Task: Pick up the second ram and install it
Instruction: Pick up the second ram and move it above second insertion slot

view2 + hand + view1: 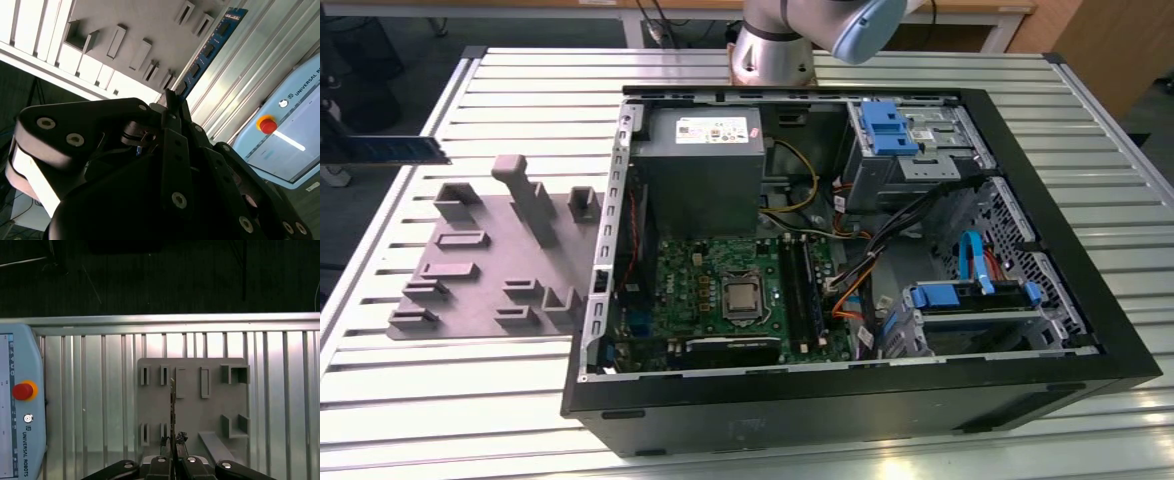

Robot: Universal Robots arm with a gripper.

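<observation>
**While the gripper [173,442] clamps it, the second ram [210,47] hangs above the table [480,400]**

Thin and dark blue with black chips, the stick sits at the exterior view's left, near the grey slotted fixture [467,270] on the slatted metal surface. The jaws are pressed shut on one end. An open computer case [1107,340] lies to the right.

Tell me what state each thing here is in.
second ram: held in the air by one end.
gripper: shut on the second ram.
computer case: lying on its side, panel off, insides exposed.
grey holder: lying flat on the slatted table.
</observation>
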